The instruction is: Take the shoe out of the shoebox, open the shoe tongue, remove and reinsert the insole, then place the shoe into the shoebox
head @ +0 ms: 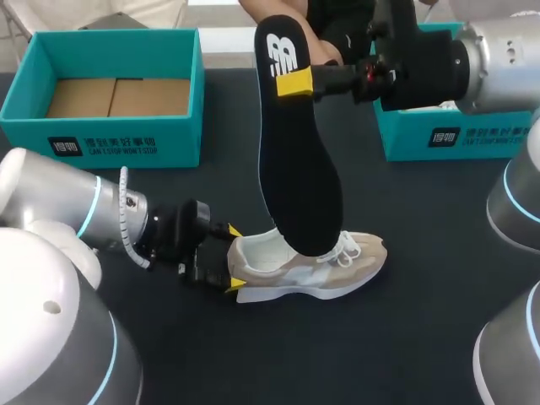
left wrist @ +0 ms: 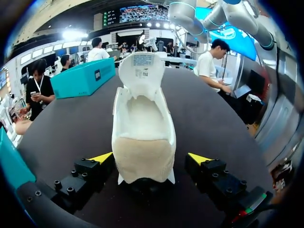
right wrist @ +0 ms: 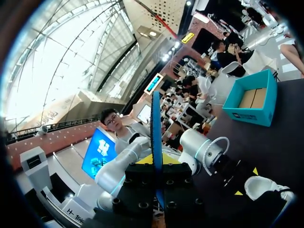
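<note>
Right gripper (head: 295,82) clamped on insole (head: 297,160), which is held upright, lower end in the air well above shoe (head: 321,266). Shoe sits on table (head: 405,337). Left gripper (head: 233,258) spread wide, straddling heel (small gaps each side).

place: exhibition hall, seems a trade-show floor | evidence: high arched glass roof (right wrist: 66,61), big overhead screen (left wrist: 142,13), rows of ceiling lights (left wrist: 156,24) | setup: black tabletop (head: 422,337) in the open hall

The shoe (left wrist: 142,135) between the left gripper's (left wrist: 151,158) fingers is napped beige suede with soft white cloth lining. The insole (head: 297,152) in the right gripper (head: 295,82) looks matt black and smooth.
</note>
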### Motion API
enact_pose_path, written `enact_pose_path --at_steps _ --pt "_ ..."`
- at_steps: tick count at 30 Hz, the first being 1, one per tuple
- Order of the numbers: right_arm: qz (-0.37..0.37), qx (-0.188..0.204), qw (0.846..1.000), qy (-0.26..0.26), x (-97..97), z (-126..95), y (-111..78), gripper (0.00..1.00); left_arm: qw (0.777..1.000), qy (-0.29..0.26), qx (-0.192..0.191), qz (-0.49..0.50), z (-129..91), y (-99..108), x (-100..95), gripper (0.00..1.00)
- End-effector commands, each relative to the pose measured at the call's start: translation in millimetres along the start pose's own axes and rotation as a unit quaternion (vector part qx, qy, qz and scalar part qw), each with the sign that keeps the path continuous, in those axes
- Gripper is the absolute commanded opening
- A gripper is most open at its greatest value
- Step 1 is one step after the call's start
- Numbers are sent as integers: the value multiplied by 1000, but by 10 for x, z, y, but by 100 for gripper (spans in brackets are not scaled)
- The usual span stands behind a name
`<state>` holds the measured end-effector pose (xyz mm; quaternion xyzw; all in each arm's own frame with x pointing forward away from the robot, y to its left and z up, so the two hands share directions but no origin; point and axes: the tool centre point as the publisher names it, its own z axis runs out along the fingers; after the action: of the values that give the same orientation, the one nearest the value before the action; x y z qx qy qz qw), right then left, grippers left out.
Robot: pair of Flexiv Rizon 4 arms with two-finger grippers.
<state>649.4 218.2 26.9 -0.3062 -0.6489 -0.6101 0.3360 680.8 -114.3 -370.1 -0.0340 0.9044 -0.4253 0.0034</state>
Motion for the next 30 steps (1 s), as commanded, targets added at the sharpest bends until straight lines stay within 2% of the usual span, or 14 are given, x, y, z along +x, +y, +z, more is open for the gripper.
enact_pose_path --at_steps 1,7,12,13,14,15,30 --pt "1 0 1000 -2 3 25 -5 0 998 13 -60 1 -125 -106 -10 100" --pt "1 0 1000 -2 3 25 -5 0 991 35 -126 -36 -174 -157 -27 100" --pt "1 0 1000 -2 3 25 -5 0 982 40 -182 -30 -204 -234 11 100" --pt "1 0 1000 -2 3 25 -5 0 982 42 -183 -31 -207 -244 15 100" --pt "1 0 1000 -2 3 25 -5 0 980 35 -192 -26 -212 -250 16 100" --pt "1 0 1000 -2 3 25 -5 0 975 0 -221 -15 -210 -262 18 100" --pt "1 0 1000 -2 3 25 -5 0 974 7 -227 -20 -212 -274 14 100"
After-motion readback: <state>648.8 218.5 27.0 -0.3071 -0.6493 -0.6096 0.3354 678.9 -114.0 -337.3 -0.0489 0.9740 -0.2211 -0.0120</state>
